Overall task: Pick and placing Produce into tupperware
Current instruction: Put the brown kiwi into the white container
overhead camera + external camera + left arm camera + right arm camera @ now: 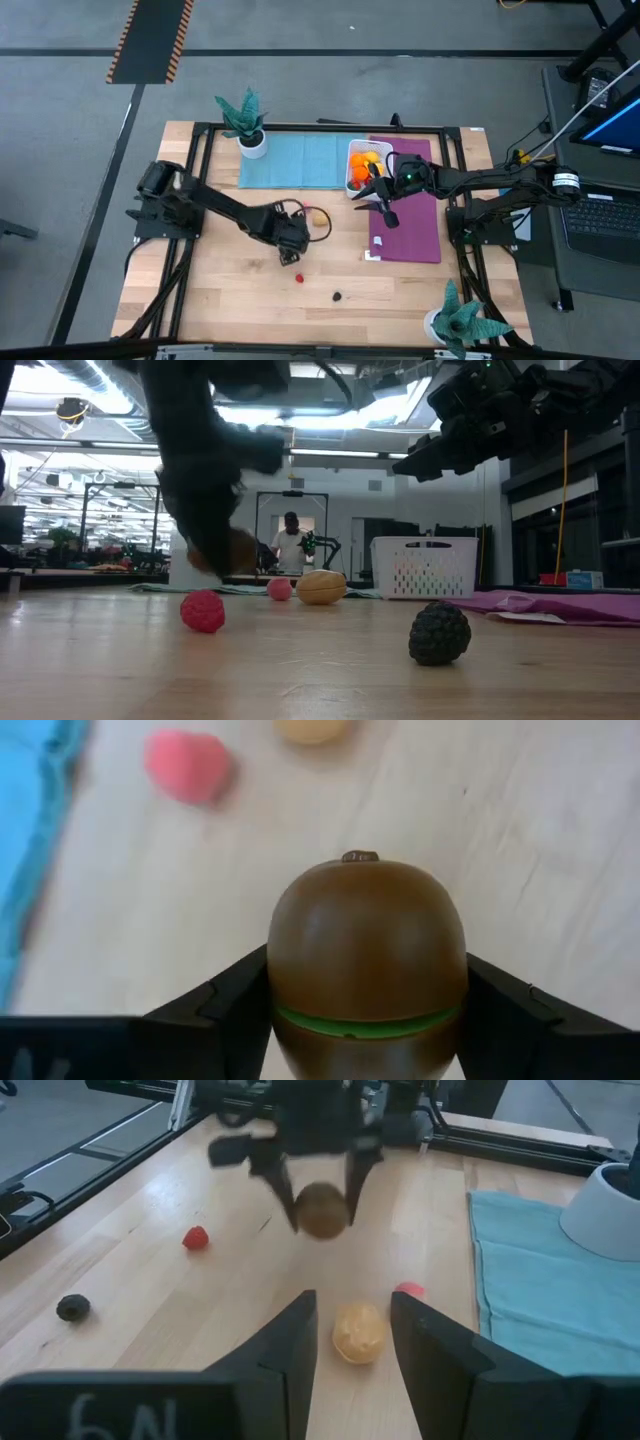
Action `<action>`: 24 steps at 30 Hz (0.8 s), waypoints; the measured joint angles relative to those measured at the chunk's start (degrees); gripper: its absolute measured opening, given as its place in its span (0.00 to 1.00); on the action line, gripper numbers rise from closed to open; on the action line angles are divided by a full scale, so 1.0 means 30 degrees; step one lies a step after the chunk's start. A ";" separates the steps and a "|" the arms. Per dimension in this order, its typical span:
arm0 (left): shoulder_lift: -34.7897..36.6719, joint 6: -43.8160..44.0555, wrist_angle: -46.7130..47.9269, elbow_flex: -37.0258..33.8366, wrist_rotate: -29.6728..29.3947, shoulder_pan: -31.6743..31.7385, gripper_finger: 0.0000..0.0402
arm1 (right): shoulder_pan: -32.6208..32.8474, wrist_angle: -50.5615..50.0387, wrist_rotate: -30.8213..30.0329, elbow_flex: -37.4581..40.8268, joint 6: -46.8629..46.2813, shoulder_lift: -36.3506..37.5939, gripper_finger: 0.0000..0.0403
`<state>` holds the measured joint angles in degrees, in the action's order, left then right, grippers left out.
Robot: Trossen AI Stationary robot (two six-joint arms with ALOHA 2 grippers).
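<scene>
We see the tupperware (362,166) just right of centre in the upper half of the high view, between two flat mats: one mat (292,160) to its left, the other mat (408,215) to its right and reaching lower. Several pieces of produce (362,168) lie in it. A potted plant (247,125) stands at the first mat's upper-left corner; a second plant (455,322) stands at lower right. Below centre, a berry (298,278) lies on the table (220,290), and a second berry (338,296) lies lower and to its right. In the low view, the second berry (439,632) sits nearest us, with the tupperware (424,567) far behind it.
</scene>
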<state>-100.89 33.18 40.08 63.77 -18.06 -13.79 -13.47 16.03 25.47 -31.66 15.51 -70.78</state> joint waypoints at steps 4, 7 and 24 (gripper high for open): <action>0.1821 -0.1750 0.0776 0.0000 -0.0718 0.0979 0.58 | -0.0005 -0.0006 -0.0005 0.0000 0.0015 0.0008 0.32; 0.3473 -0.3008 0.0569 -0.0054 -0.1577 0.1564 0.58 | -0.0300 0.0072 0.0019 0.0000 -0.0122 0.0019 0.32; 1.5139 -0.8423 -1.1523 -0.9705 -0.2252 0.3255 0.58 | -0.4387 0.1873 0.2575 0.2172 -0.1879 0.3898 0.32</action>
<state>-55.48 7.91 5.51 34.65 -24.82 -4.03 -26.64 21.65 33.20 -25.14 9.87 -59.09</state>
